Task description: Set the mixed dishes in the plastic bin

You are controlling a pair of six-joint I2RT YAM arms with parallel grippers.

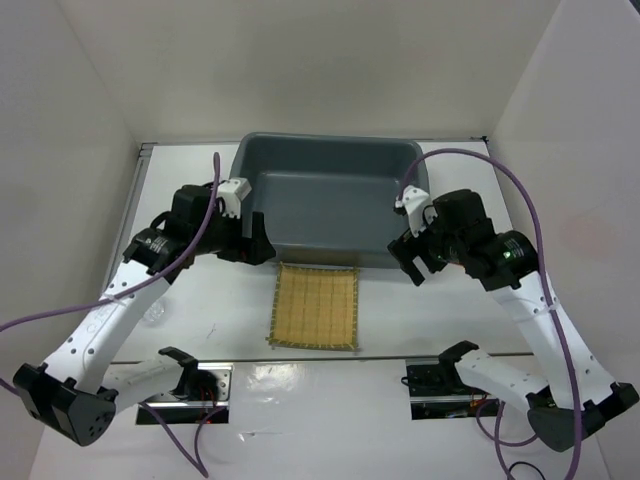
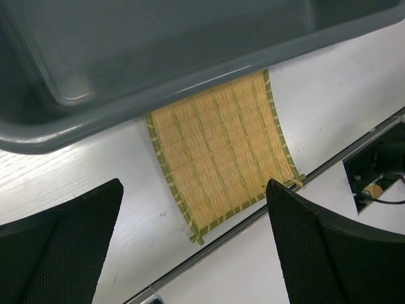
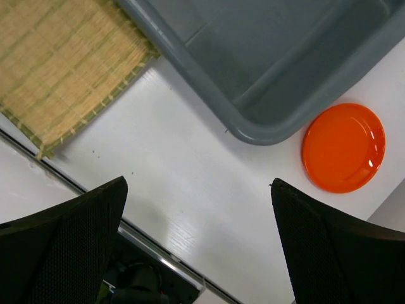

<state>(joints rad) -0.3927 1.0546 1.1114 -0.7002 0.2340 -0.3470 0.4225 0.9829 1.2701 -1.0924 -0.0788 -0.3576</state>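
Two arms reach in over the white table (image 1: 430, 320), one on each side of the dark grey plastic bin (image 1: 330, 195). The bin sits toward 12 o'clock on the tabletop in the top view. The left gripper (image 1: 262, 240) hangs at the bin's 8 o'clock corner. In the left wrist view its fingers (image 2: 57, 253) are spread wide, with bare table and the mat showing between them and nothing held. The right gripper (image 1: 408, 262) hangs at the bin's 4 o'clock corner. Its fingers (image 3: 342, 247) are likewise spread wide apart over bare table and grip nothing.

The square woven bamboo mat (image 1: 315, 305) lies flat on the table at 6 o'clock from the bin, roughly midway between the two grippers. Its far edge meets the bin's flared rim. Whether it touches the rim or slips under it cannot be told.

The small orange plate (image 3: 343, 147) shows only in the right wrist view, toward 3 o'clock in that frame. It rests right way up on the table just beside a rounded corner of the bin, with a thin strip of table between them. In the top view the right arm hides it.
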